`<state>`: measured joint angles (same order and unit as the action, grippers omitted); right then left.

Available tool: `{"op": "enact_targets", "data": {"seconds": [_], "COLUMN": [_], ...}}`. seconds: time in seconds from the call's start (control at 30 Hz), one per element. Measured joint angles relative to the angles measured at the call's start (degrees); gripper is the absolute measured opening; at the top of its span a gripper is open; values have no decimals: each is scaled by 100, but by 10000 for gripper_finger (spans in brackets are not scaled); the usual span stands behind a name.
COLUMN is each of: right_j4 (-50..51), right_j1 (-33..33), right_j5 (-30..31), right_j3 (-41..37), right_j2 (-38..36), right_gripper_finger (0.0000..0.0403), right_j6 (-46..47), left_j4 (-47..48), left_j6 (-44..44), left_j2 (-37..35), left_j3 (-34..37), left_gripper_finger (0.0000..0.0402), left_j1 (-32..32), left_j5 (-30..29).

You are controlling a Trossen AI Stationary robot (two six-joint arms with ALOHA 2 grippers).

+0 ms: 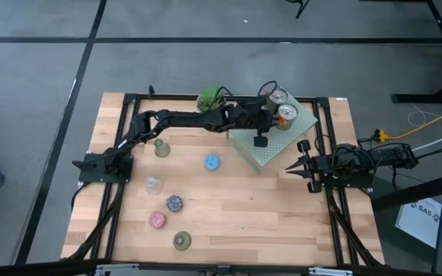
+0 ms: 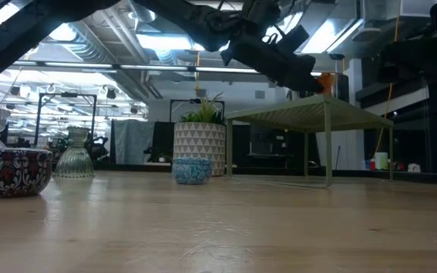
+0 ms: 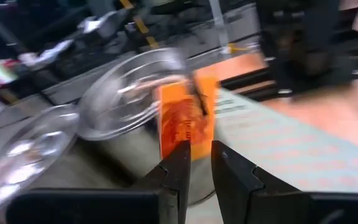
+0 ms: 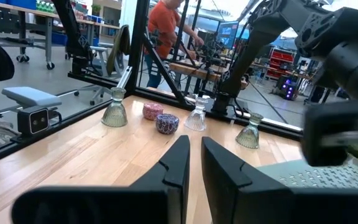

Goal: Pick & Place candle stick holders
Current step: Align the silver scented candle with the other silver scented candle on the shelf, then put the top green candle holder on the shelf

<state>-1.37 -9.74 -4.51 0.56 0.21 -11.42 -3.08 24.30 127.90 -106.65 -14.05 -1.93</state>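
A: Item one, the left gripper (image 1: 280, 116). Where is it placed?

B: From above it is seen reaching over the pale green perforated slab (image 1: 263, 149), at the two shiny drink cans (image 1: 281, 97) standing on the slab's far part. In the left wrist view its fingers (image 3: 178, 163) are seen narrowed in front of the side of one can, with an orange label (image 3: 185, 121) just behind the tips; the second one (image 3: 23, 146) is seen beside it. None of this narrowing is shown by the high view.

A: Item two, the right gripper (image 1: 294, 166)?

B: It is parked at the table's right edge, beside the slab, fingers drawn together with nothing held.

A: The holders?

B: Listed from the high view, all on bare wood to the slab's left: blue holder (image 1: 212, 162), olive-gold holder (image 1: 162, 148), clear glass holder (image 1: 154, 185), purple mosaic holder (image 1: 175, 203), pink holder (image 1: 156, 220), and a further olive one (image 1: 182, 241) nearest the front edge.

A: What is added by the low view?

B: The slab (image 2: 309, 115) is shown to be raised on thin legs, and the green plant (image 2: 201, 144) is seen in a white patterned pot behind the blue holder (image 2: 192, 170).

A: And by the right wrist view?

B: A person in an orange top (image 4: 165, 37) is seen beyond the table.
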Motion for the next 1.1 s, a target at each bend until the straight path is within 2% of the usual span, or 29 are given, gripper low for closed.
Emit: {"op": "enact_targets", "data": {"seconds": [0.17, 0.43, 0.57, 0.8, 1.0, 1.1], "right_j4": [0, -1, -1, 2, 0, -2], "right_j1": [0, 0, 0, 0, 2, 0], "right_j5": [-1, -2, -2, -4, -13, -13], "right_j3": [1, 1, 2, 0, 2, 0], "right_j2": [0, 0, 0, 0, 0, 0], "right_gripper_finger": [43, 43, 43, 43, 43, 43], "right_j6": [-1, -1, 0, -2, -2, 0], "left_j4": [-313, -196, 753, 2967, 4538, 5416], "left_j6": [42, -296, -293, -271, -545, -876], "left_j2": [-39, -158, -571, -1503, -2212, -2445], "left_j3": [0, 0, 0, -2, -4, -2], "left_gripper_finger": [59, 59, 59, 54, 7, 3], "left_j1": [-54, 91, 380, 972, 1662, 1938], "left_j5": [-399, -501, -1152, -1711, -2450, -2849]}}
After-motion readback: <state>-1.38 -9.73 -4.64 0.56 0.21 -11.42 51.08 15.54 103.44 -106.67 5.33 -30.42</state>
